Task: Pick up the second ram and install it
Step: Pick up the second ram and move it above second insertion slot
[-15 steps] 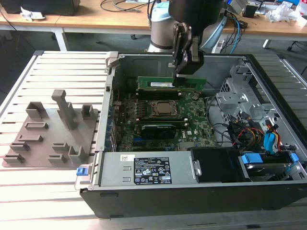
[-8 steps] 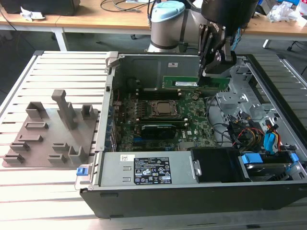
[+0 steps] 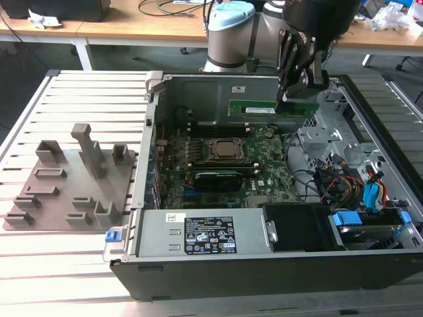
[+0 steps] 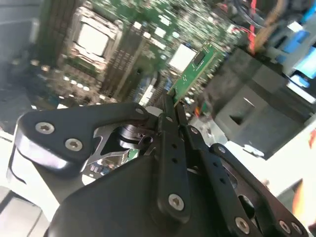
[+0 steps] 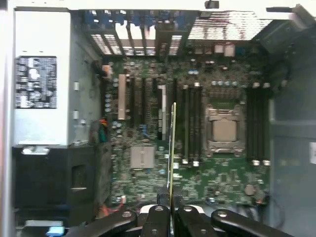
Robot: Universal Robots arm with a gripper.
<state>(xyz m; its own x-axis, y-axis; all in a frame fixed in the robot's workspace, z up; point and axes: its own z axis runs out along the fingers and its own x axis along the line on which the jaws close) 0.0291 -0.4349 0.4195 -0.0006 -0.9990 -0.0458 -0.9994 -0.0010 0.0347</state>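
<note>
The second ram (image 3: 264, 107) is a narrow green stick with a pale label, held level in the air over the back part of the open computer case. My gripper (image 3: 291, 99) is shut on the middle of it, from above. In the second wrist view the ram (image 4: 193, 67) sticks out past my gripper (image 4: 171, 101) above the motherboard (image 4: 148, 34). In the first wrist view the ram (image 5: 172, 143) appears edge-on from my gripper (image 5: 170, 201), lined up along the long memory slots (image 5: 190, 123) beside the CPU socket (image 5: 224, 131).
The motherboard (image 3: 264, 155) lies flat in the case with the CPU socket (image 3: 225, 150) at its middle. A power supply (image 3: 198, 234) and black drive cage (image 3: 297, 228) line the near wall. Loose cables (image 3: 344, 178) crowd the exterior view's right. A grey parts fixture (image 3: 66, 185) sits outside the case.
</note>
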